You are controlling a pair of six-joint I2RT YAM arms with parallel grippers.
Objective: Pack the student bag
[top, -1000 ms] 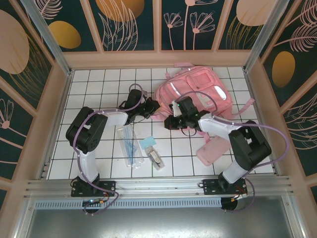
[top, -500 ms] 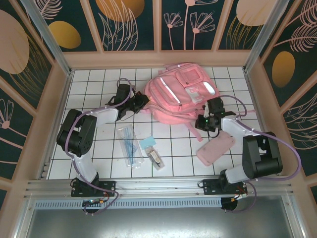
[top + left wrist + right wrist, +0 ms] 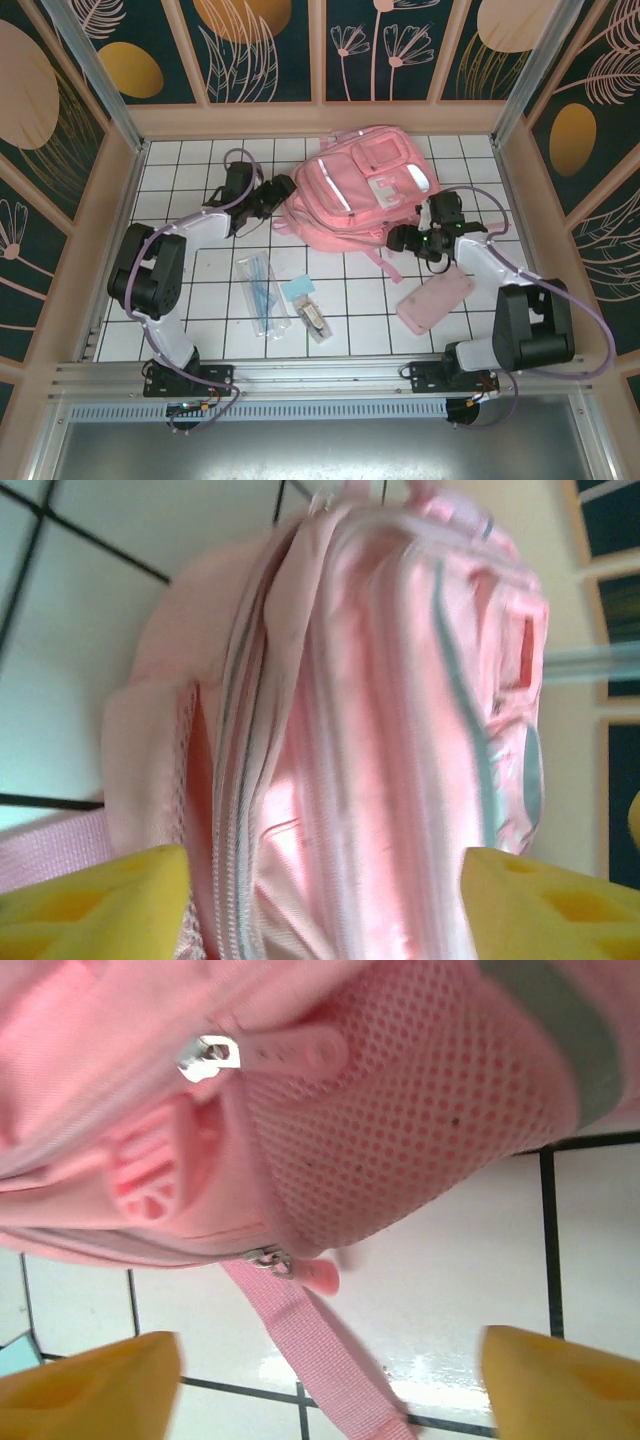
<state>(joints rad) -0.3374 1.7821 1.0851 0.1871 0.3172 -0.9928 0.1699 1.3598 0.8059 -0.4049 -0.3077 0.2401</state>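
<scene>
Left gripper (image 3: pixel 281 189) and right gripper (image 3: pixel 399 238) both spread wide, gripping nothing — student bag (image 3: pixel 365 190) lies between them on the table (image 3: pixel 180 165), far half. I'd pin fabric with 1, tug the zipper pull (image 3: pixel 300 1052) with the other.

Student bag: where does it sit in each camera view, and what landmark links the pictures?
Top external: student bag at upper centre of the white tiled table.
Left wrist: centre, seen end-on, zipper running down it.
Right wrist: across the top, mesh pocket at right.
Shared landmark: the table's dark grid lines.
</scene>
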